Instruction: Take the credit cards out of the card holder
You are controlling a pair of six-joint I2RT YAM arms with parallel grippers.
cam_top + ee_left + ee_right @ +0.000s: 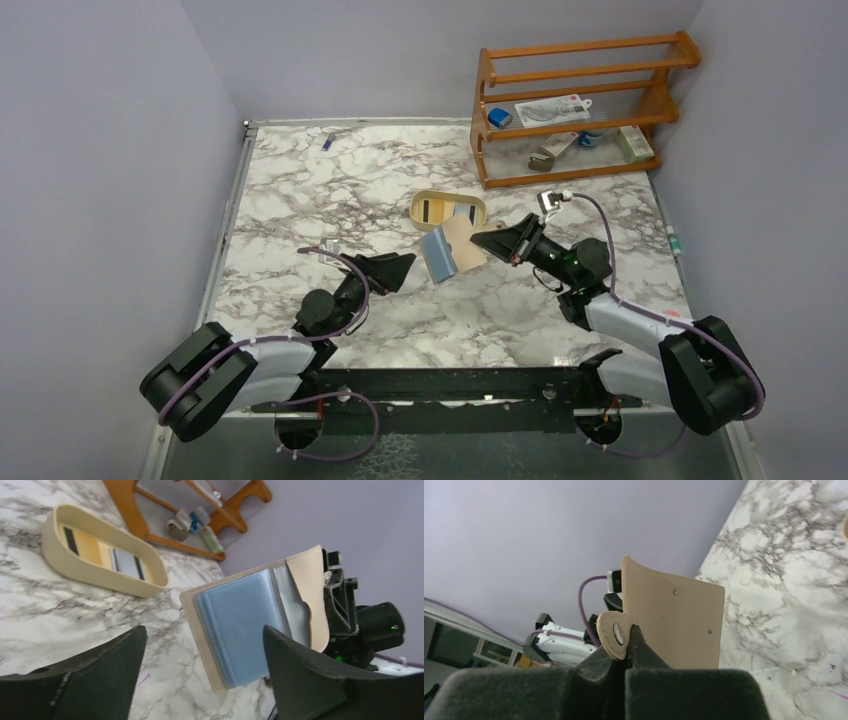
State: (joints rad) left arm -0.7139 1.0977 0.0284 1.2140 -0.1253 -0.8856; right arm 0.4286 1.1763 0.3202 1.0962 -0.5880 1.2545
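Observation:
My right gripper (483, 240) is shut on the snap-tab edge of the tan card holder (462, 245) and holds it open and upright above the table. Its closed fingers (644, 652) pinch the card holder (679, 625) beside the round snap. A stack of light blue plastic card (240, 625) sleeves sits inside the card holder. My left gripper (204, 630) is open just short of the holder's lower corner and touches nothing. Two credit cards, one yellowish (87, 545) and one whitish (127, 562), both dark-striped, lie in the cream oval tray (100, 575).
The tray (415, 208) stands just behind the held holder. A wooden rack (570, 100) with small items fills the back right corner. A small purple item (328, 140) lies near the back left edge. Walls close in the left, back and right sides.

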